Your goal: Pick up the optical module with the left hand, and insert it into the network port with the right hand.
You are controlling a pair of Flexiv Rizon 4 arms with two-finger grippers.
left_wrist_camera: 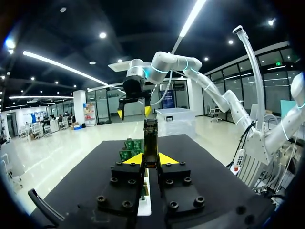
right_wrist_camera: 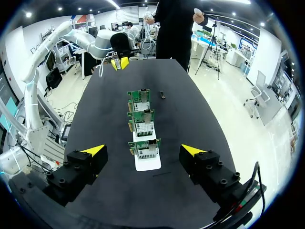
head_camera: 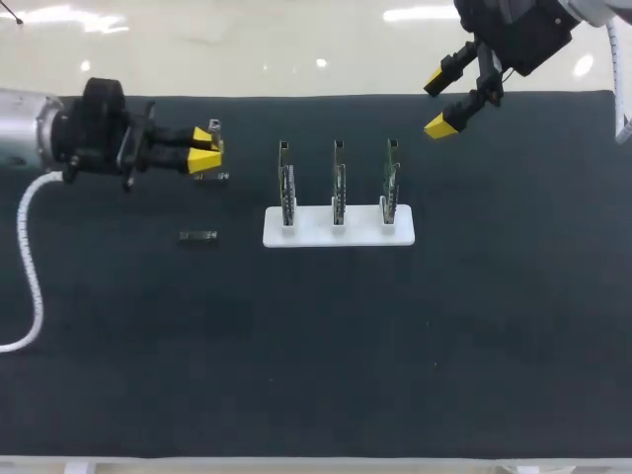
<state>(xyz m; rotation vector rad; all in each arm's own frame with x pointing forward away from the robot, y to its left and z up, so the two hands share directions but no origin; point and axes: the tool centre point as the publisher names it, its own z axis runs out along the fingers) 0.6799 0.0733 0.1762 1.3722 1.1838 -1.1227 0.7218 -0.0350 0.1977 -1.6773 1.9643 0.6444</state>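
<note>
My left gripper (head_camera: 207, 150) hovers over the table's back left, shut on a dark optical module (left_wrist_camera: 150, 136) that stands upright between its yellow tips (left_wrist_camera: 150, 159). A second module (head_camera: 198, 236) lies flat on the mat in front of it, also in the right wrist view (right_wrist_camera: 162, 95). Three green port boards (head_camera: 339, 183) stand in a row in a white holder (head_camera: 400, 235) at the table's middle. My right gripper (head_camera: 439, 106) hangs open above the back right of the holder, nothing between its fingers. From its wrist view (right_wrist_camera: 143, 150) the boards (right_wrist_camera: 142, 121) line up ahead.
A black mat (head_camera: 395, 346) covers the table, with wide bare room in front of and to the right of the holder. The left arm's white cable (head_camera: 30, 267) loops over the mat's left edge.
</note>
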